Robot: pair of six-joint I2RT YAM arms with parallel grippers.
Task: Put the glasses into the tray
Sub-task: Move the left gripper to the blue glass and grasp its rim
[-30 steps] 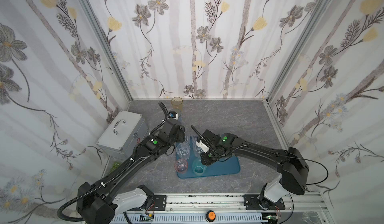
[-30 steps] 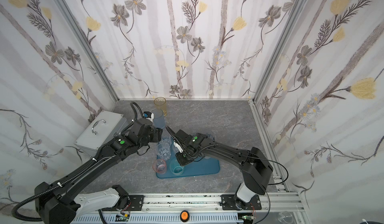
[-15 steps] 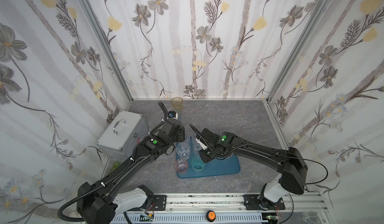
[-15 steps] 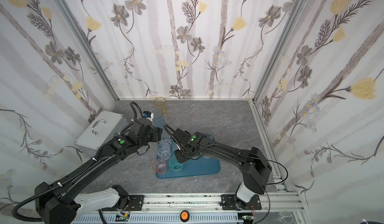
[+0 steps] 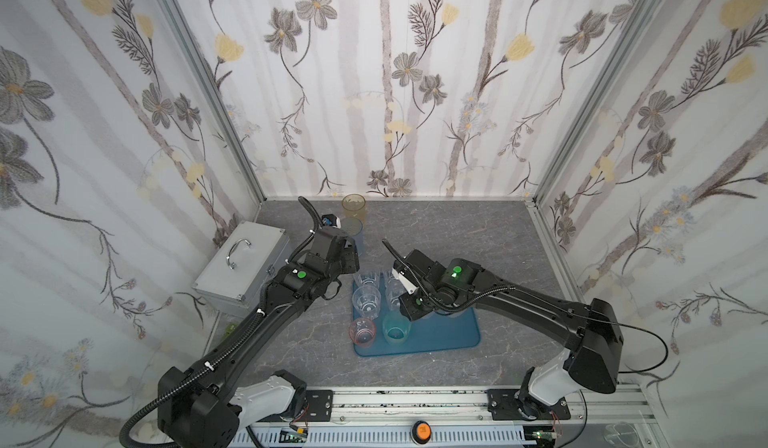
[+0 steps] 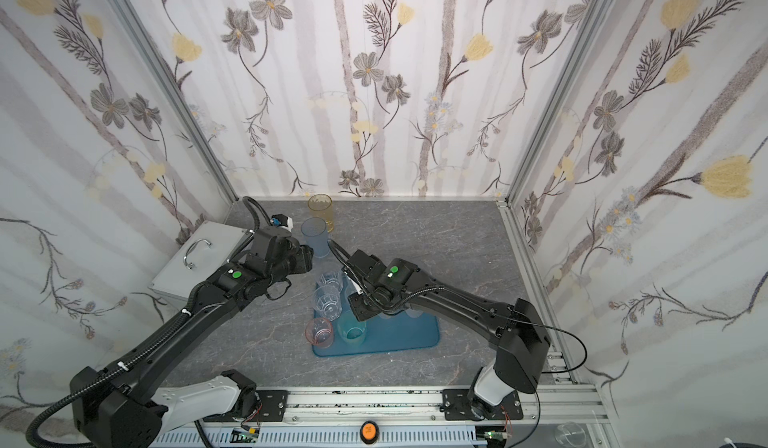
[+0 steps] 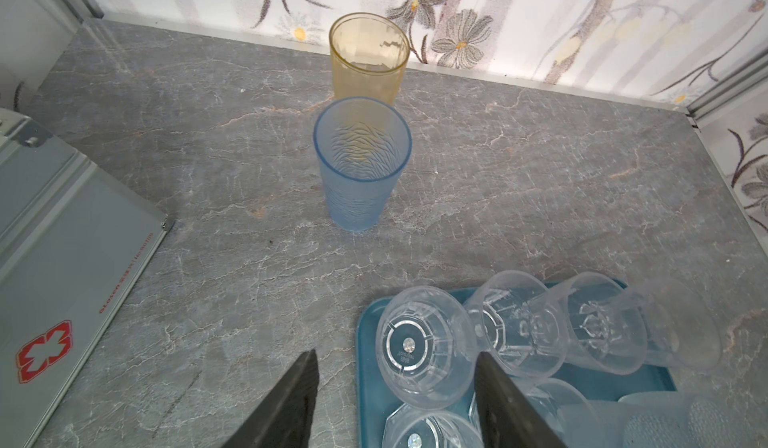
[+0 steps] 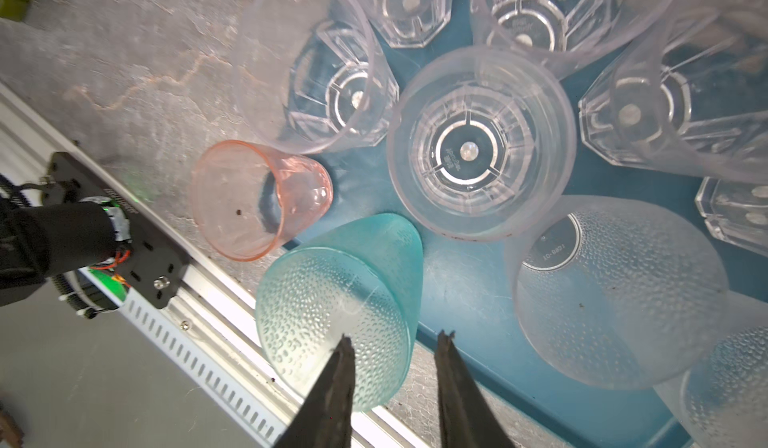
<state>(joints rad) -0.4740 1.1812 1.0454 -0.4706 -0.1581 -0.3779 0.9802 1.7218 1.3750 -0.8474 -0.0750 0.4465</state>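
Note:
The teal-blue tray [image 5: 449, 333] [image 6: 407, 333] holds several clear glasses [image 5: 366, 300] [image 8: 478, 142], a pink glass [image 5: 363, 332] [image 8: 253, 200], a teal glass [image 5: 395, 328] [image 8: 340, 313] and frosted white glasses [image 8: 615, 292]. My right gripper [image 8: 395, 337] hangs open over the teal glass, one finger across its rim, gripping nothing. A blue glass [image 7: 361, 163] [image 5: 353, 233] and an amber glass [image 7: 368, 59] [image 5: 353, 206] stand on the table behind the tray. Above the tray's far left corner my left gripper [image 7: 397, 353] is open and empty.
A silver metal case [image 5: 241, 265] [image 7: 62, 258] with a handle lies at the left, close to the left arm. Flowered walls close the back and both sides. A metal rail [image 5: 415, 400] runs along the front edge.
My right gripper has shifted slightly up and back over the tray's front and its jaws have spread apart at the teal glass. The left arm has moved slightly.

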